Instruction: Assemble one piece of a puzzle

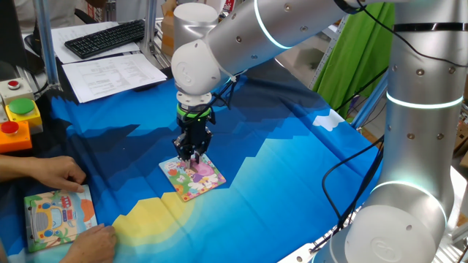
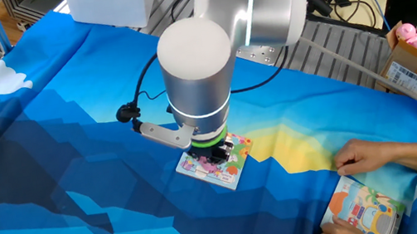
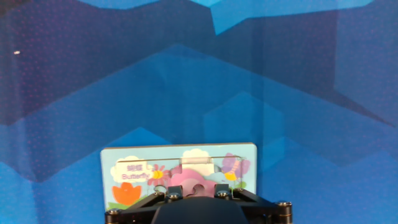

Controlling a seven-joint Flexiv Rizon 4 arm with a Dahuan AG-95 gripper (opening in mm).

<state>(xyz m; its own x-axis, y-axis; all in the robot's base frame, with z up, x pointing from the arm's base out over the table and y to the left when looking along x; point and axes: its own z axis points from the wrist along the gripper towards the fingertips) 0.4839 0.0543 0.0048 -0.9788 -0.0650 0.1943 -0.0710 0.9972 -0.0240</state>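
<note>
The puzzle [image 1: 192, 177] is a small square board with a colourful cartoon picture, lying flat on the blue cloth; it also shows in the other fixed view [image 2: 217, 162] and at the bottom of the hand view [image 3: 134, 168]. My gripper [image 1: 191, 155] points straight down with its fingertips on the board's far part. In the hand view my gripper [image 3: 194, 190] has its two fingers close together around a pink, notched shape, the piece [image 3: 189, 180], held right at the board's surface. The fingertips themselves are hidden by the hand.
A person's hands [image 1: 51, 174] rest at the near left by a light-blue-bordered board with a vehicle picture [image 1: 57, 218]. A box with red and green buttons [image 1: 18, 117] stands at the left edge. Papers and a keyboard [image 1: 106, 38] lie behind the cloth.
</note>
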